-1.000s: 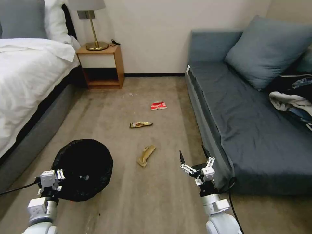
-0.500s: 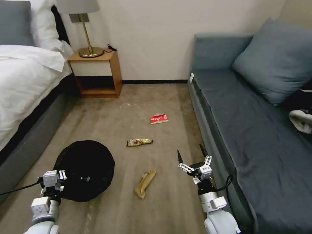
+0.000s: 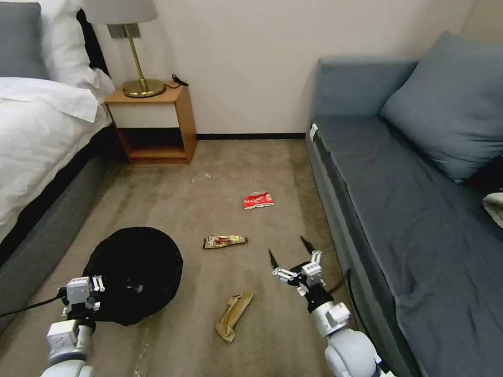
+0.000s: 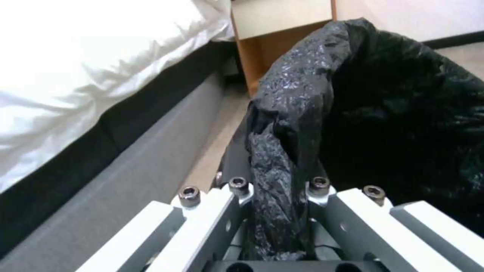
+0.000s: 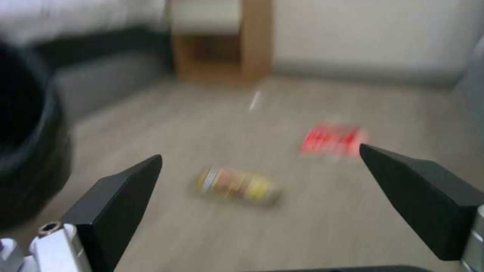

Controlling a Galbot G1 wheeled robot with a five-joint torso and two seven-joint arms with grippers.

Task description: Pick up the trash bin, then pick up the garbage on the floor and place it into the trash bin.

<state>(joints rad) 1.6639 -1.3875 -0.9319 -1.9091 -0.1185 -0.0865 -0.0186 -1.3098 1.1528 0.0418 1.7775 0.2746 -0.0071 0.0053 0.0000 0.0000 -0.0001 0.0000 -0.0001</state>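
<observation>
The trash bin [image 3: 137, 272], lined with crinkly black plastic, hangs low at the left. My left gripper [image 3: 97, 285] is shut on its near rim; in the left wrist view the bagged rim [image 4: 282, 158] is pinched between the fingers. Three pieces of garbage lie on the floor: crumpled brown paper [image 3: 233, 315], a gold-brown snack wrapper [image 3: 224, 241] and a red-and-white packet [image 3: 258, 200]. My right gripper [image 3: 291, 252] is open, above the floor between the paper and the sofa. Its wrist view shows the wrapper [image 5: 236, 184] and packet [image 5: 330, 139] ahead of the spread fingers.
A bed [image 3: 36, 136] runs along the left and a grey-blue sofa [image 3: 408, 209] along the right, with carpet between. A wooden nightstand [image 3: 152, 123] with a brass lamp [image 3: 133, 50] stands against the far wall. A large cushion [image 3: 445, 104] leans on the sofa back.
The whole view has shifted as the camera moved forward and turned; the litter now lies nearer. My right gripper has swung left toward the litter, still open. The left keeps its hold on the bin.
</observation>
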